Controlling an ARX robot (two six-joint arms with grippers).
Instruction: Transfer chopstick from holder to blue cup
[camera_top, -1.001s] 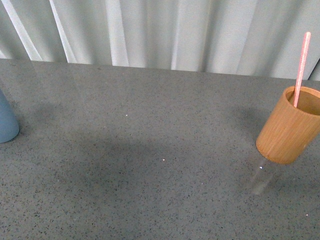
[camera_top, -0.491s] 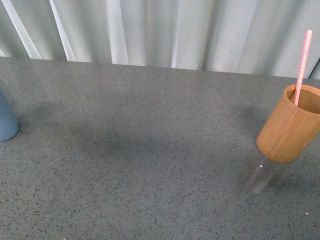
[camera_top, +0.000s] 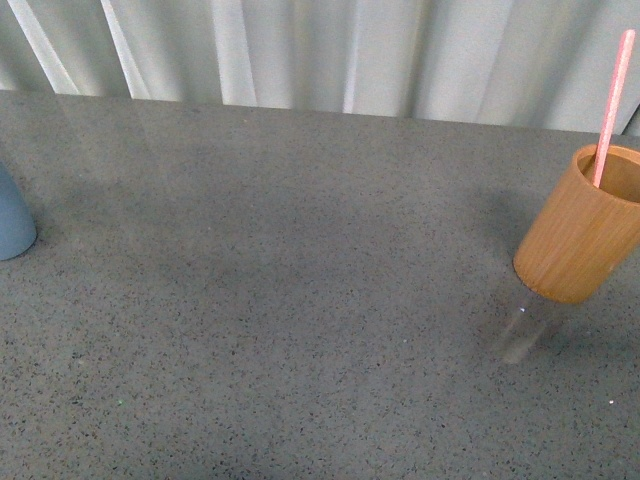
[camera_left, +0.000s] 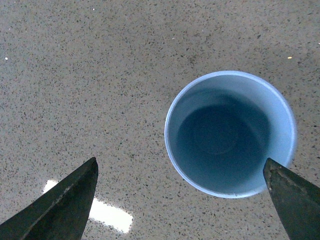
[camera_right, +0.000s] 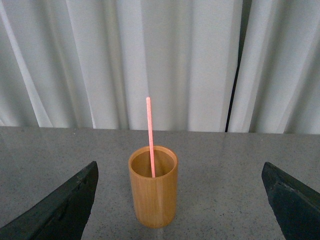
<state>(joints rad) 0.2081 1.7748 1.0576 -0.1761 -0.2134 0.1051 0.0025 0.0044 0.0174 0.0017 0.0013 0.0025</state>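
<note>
A pink chopstick (camera_top: 611, 107) stands upright in the orange-brown holder (camera_top: 577, 237) at the right edge of the front view; neither arm shows there. The right wrist view faces the holder (camera_right: 153, 194) from the side, the chopstick (camera_right: 150, 134) rising from it, and my right gripper (camera_right: 180, 200) is open and well short of it. The blue cup (camera_top: 12, 227) is cut off at the front view's left edge. Seen from above in the left wrist view, the cup (camera_left: 230, 132) is empty, and my open left gripper (camera_left: 181, 197) hangs over its rim.
Everything stands on a dark speckled tabletop (camera_top: 300, 300). A white pleated curtain (camera_top: 330, 50) hangs behind its far edge. A faint transparent shape (camera_top: 522, 330) lies on the surface just in front of the holder.
The front view has shifted slightly: the table's far edge, the holder and the blue cup all sit a little higher in the frame than a second ago. Nothing was grasped.
</note>
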